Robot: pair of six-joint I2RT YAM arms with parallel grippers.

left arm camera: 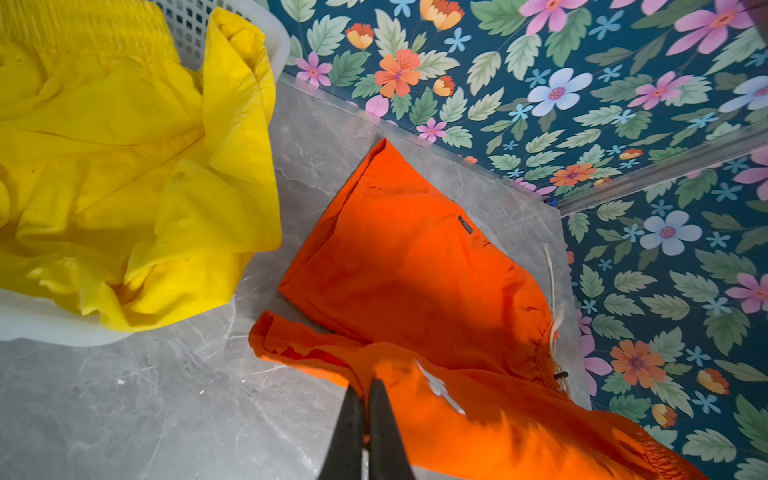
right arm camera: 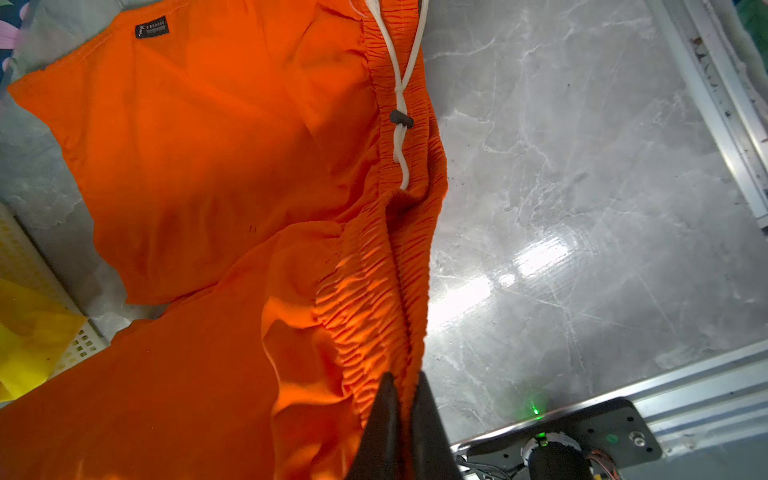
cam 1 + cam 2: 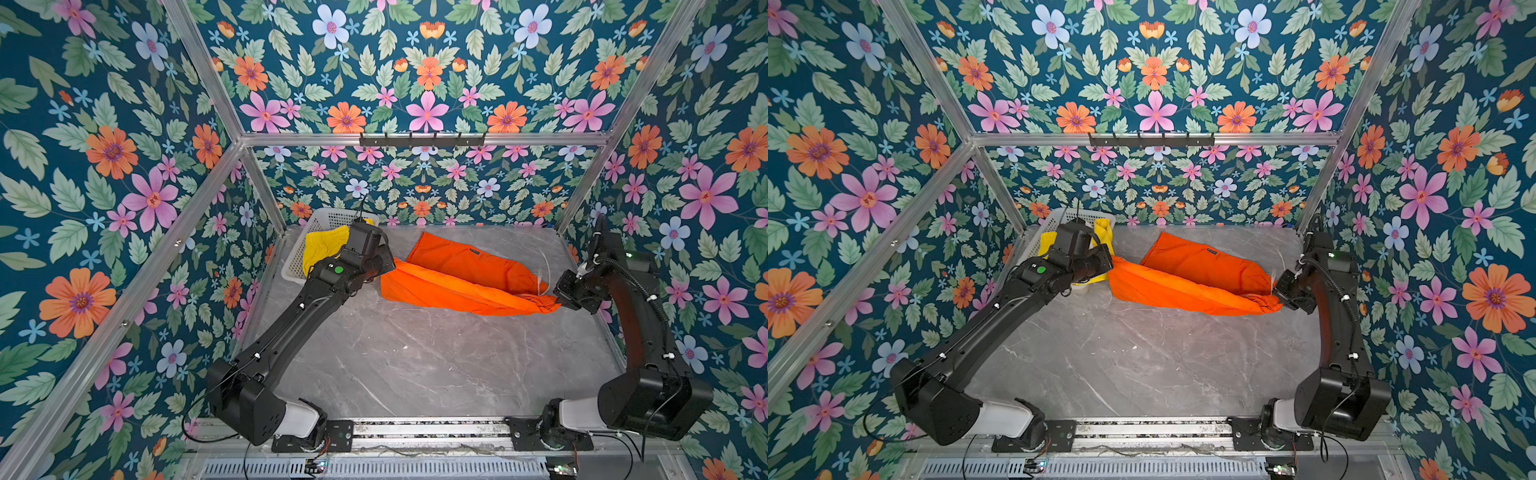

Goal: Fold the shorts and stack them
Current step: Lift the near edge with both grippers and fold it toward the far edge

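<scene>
- left gripper (image 1: 365, 384): fingers pressed together on a pinch of the orange shorts (image 1: 407, 270), near a leg end; a white logo (image 1: 440, 386) shows just beside the pinch
- right gripper (image 2: 403, 376): fingers likewise closed, clamped on the gathered elastic waistband of the same shorts; a white drawstring (image 2: 399, 83) with a dark stopper runs along the waistband further out
- between the two grippers: in both top views the nearer orange panel stretches as one long band from left of centre to the right side of the frame; the other leg lies flat behind it on the desk (image 3: 415, 365), with a small black label (image 2: 151, 27) near its hem
- orange shorts overall (image 3: 457, 274): in the middle of the frame, slightly right, on the far half of the desk
- yellow shorts (image 3: 322, 245): crumpled in the white basket (image 3: 328, 216), one part draped over its rim; left of centre in the frame, at the desk's far left corner, just beside the left gripper
- lower middle of the frame: bare grey marbled desk
</scene>
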